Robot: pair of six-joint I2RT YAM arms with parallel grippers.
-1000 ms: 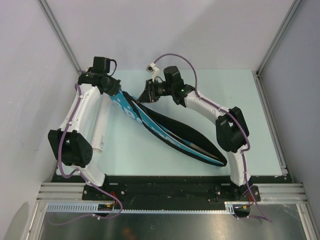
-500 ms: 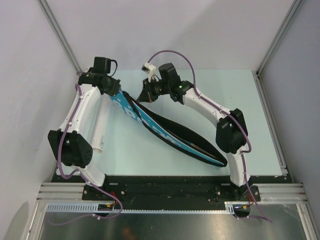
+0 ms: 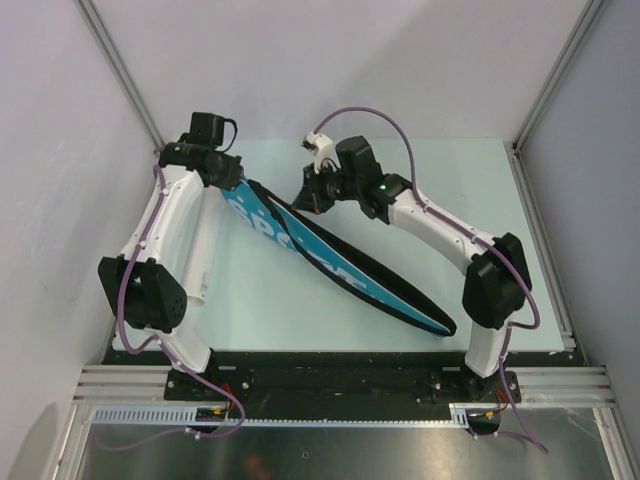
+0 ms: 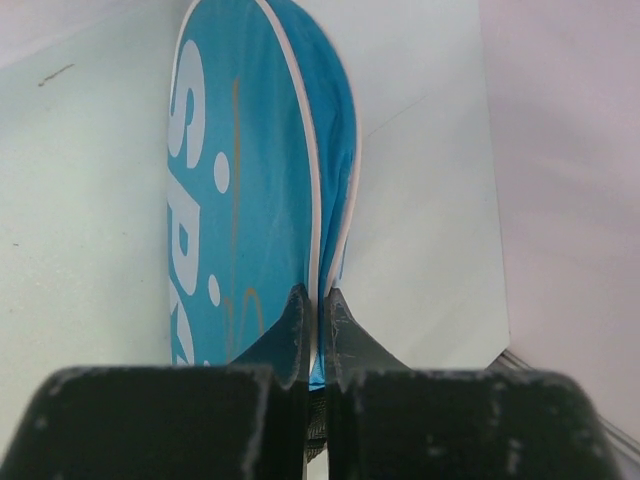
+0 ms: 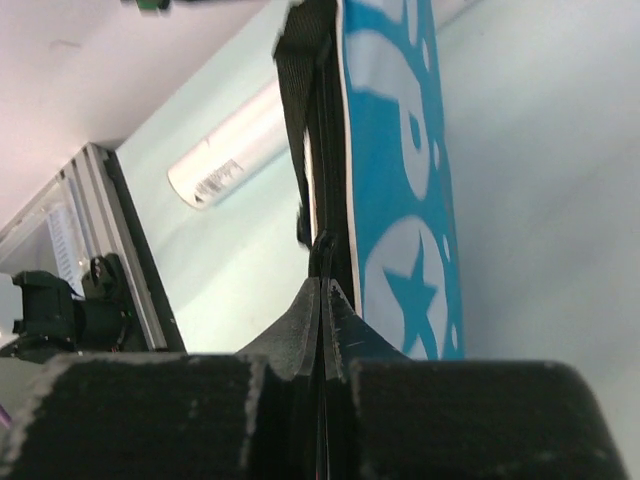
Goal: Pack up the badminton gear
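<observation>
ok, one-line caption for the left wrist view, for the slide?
Left gripper shut on the white-piped edge of the blue SPORT racket bag.

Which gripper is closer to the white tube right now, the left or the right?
Left. The left gripper, shut on the end of the blue bag, sits just past the far end of the tube; the right gripper, shut on the bag's black edge, is farther right across the bag.

Tube (image 3: 204, 255) partly behind left arm (image 3: 165, 215)
</observation>
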